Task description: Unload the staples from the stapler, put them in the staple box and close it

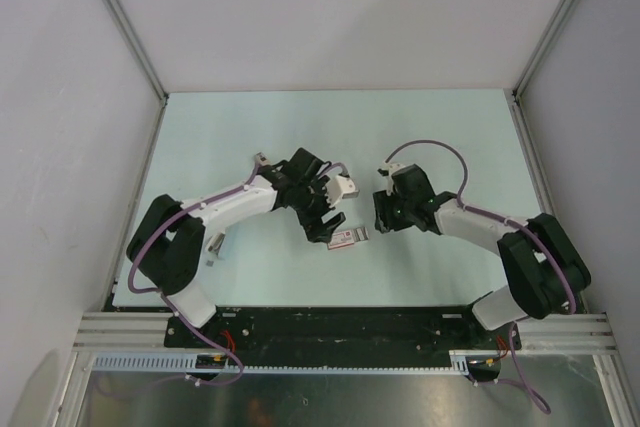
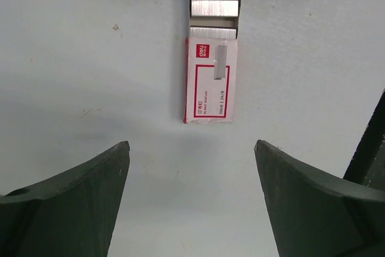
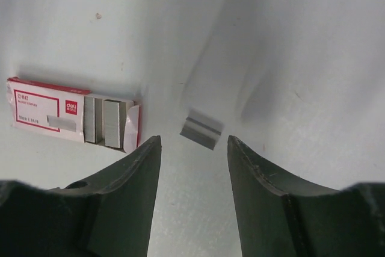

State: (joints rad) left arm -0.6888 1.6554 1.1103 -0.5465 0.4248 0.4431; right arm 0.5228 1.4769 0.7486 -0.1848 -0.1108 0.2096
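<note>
Red and white box (image 2: 210, 82): it lies flat near the middle of the desk (image 1: 200, 127), a bit closer to the near edge. It looks like a small box of staples, not a real stapler. I see no stapler in any view.
Open end: the flap is open and shiny staple strips (image 2: 215, 8) show inside. I think it is open so the strips can slide out.
Loose strip (image 3: 201, 129): one short silver strip lies on the desk near the open end of the box. It does not touch the box.
Left gripper (image 2: 191, 148): its fingers are wide apart and hold nothing. The closed end of the box lies just past its fingertips. I think it waits there so it can grab the box and keep it from sliding.
Right gripper (image 3: 192, 148): its fingers are apart and hold nothing. The loose strip sits just past the gap between them, so a pinch looks like the next step.
Job so far: partly done, I think. One strip is out and more sit in the box.
Watch out: the strip is thin and flat, so it may be hard to pick up and may snap.
</note>
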